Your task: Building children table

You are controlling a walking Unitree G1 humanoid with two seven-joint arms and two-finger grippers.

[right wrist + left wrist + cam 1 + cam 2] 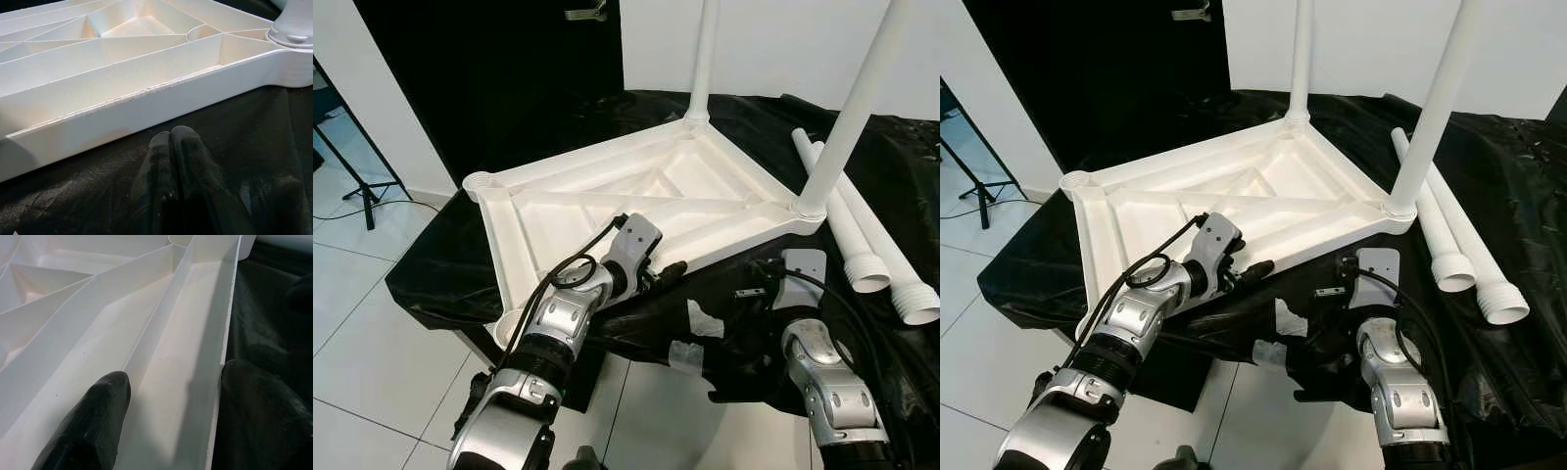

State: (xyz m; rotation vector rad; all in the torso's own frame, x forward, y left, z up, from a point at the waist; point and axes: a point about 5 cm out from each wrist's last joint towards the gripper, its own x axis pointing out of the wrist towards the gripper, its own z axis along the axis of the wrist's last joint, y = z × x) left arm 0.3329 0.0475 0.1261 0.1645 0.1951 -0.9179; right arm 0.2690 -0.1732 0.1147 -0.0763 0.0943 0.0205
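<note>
Tabletop (636,196), seemingly unlabelled, between fingers (93,426)

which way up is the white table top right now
Upside down: the table top lies on the black cloth with its ribbed underside up, and two fitted legs point upward.

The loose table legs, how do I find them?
Look at the black cloth with the upside-down white tabletop on it. Just right of the tabletop, two loose white legs lie flat, side by side. The other two legs stand upright, screwed into the tabletop's corners.
</note>
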